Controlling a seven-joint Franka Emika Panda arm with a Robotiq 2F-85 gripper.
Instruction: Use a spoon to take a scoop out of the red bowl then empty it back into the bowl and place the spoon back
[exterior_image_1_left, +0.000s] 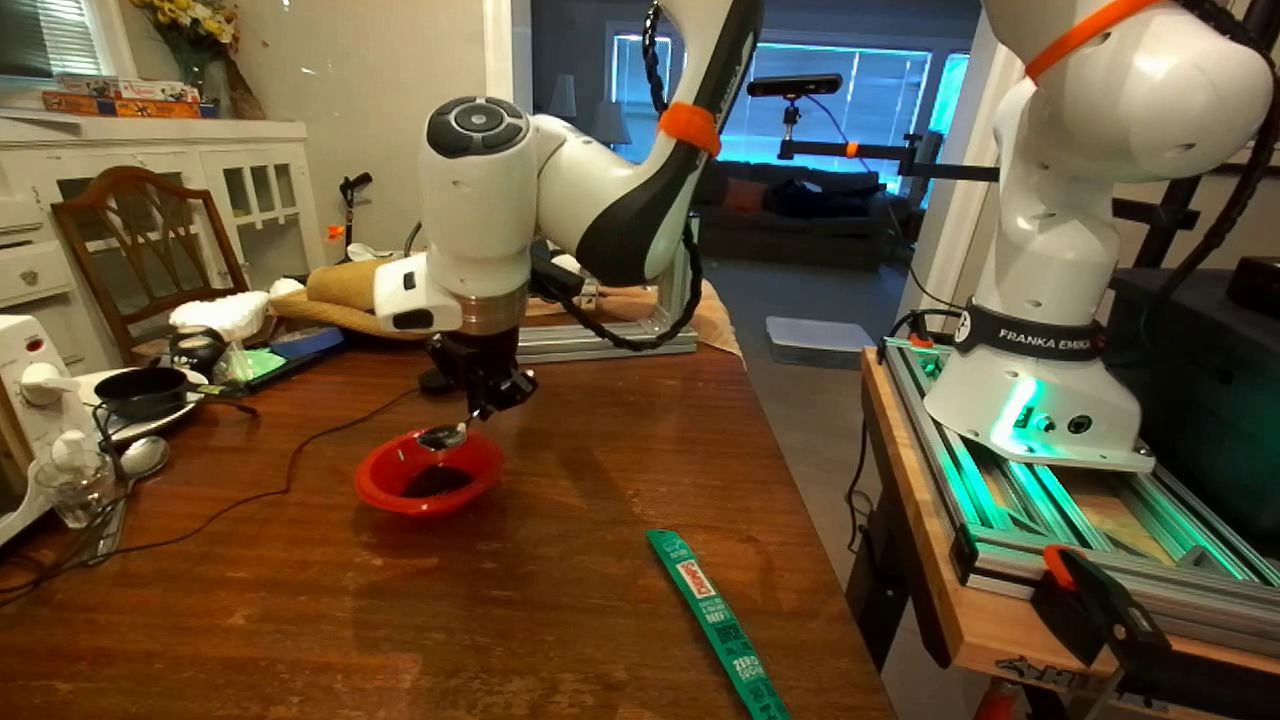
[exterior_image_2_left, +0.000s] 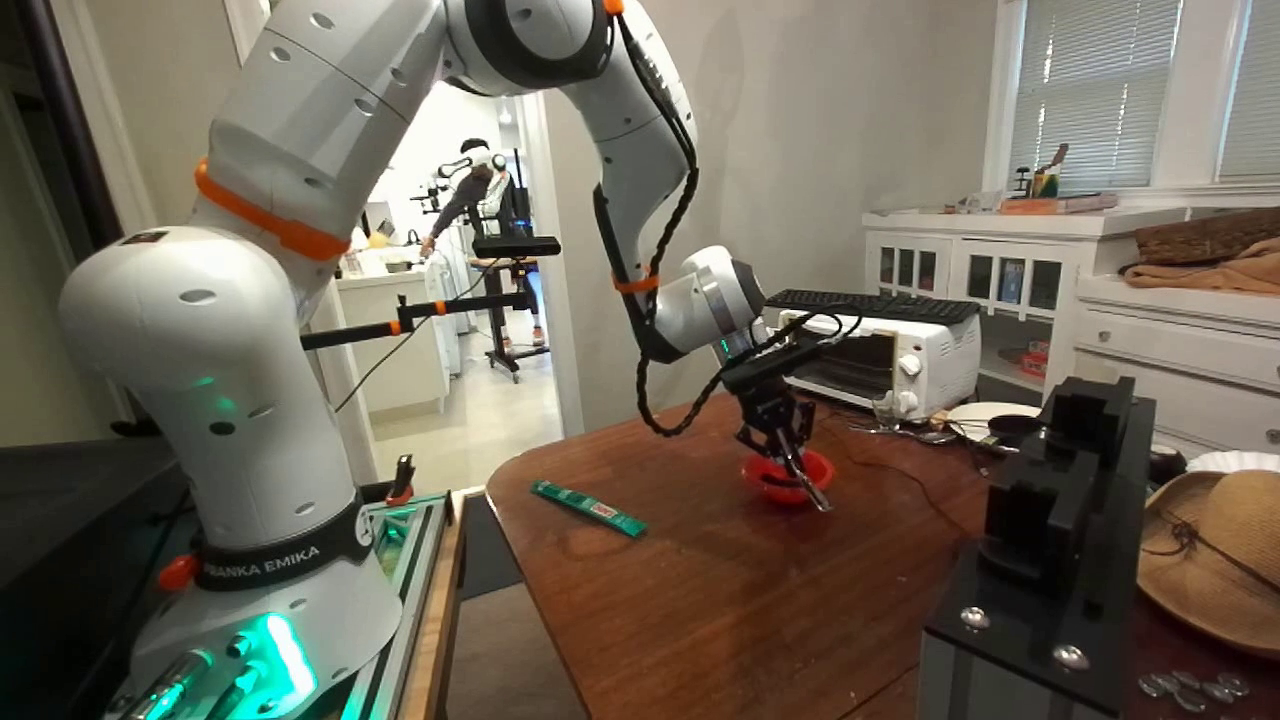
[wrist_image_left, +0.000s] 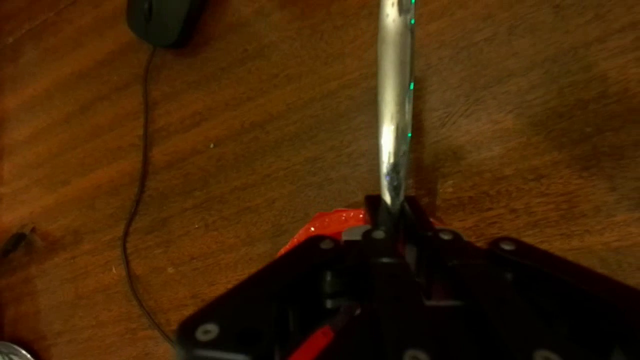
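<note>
The spoon (wrist_image_left: 395, 100) is pinched between the fingers (wrist_image_left: 418, 219), jutting past them.

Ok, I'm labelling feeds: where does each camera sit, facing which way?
In an exterior view: above table height, facing the sofa, base at picture right, arm showing.
In an exterior view: above table height, facing the toaster oven, base at picture left, arm showing.
Wrist view: on the arm's end, facing down at the table, jaws showing.
Both exterior views share the red bowl and green strip.
</note>
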